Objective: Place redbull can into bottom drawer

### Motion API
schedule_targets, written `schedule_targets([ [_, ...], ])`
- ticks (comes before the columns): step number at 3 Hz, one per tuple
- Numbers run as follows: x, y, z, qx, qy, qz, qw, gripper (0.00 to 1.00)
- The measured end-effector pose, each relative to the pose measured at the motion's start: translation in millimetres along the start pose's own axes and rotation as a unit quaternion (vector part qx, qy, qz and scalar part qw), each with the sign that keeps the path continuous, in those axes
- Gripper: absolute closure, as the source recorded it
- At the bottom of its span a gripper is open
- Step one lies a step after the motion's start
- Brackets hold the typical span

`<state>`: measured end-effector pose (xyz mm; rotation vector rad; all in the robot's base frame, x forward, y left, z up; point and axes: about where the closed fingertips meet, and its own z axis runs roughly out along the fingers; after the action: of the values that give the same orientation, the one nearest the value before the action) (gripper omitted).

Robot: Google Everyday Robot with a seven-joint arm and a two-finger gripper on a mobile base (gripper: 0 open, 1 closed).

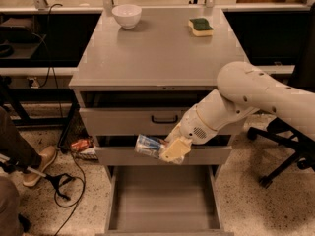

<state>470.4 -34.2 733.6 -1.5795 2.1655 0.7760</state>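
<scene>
The redbull can (pixel 149 145) is a slim silver and blue can. It lies sideways in my gripper (pixel 170 151), in front of the middle drawer's face and above the bottom drawer. My gripper's cream fingers (pixel 175 150) are shut on the can's right end. The bottom drawer (pixel 162 200) is pulled open, a wide grey tray with a flat bare floor, directly below the can. My white arm (pixel 256 95) reaches in from the right.
A white bowl (pixel 126 15) and a green and yellow sponge (pixel 201 27) sit at the back of the cabinet top (pixel 157 53). The top drawer has a black handle (pixel 164 118). An office chair base (pixel 283 156) stands at the right. A person's foot (pixel 37 166) and cables lie on the floor at the left.
</scene>
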Motion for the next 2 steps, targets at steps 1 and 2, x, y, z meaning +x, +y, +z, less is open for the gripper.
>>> schedule_targets([
  [1, 0.0, 0.0, 0.0, 0.0, 0.0, 0.0, 1.0, 1.0],
  [2, 19.9, 1.8, 23.8, -0.004, 0.01, 0.032, 0.9994, 1.0],
])
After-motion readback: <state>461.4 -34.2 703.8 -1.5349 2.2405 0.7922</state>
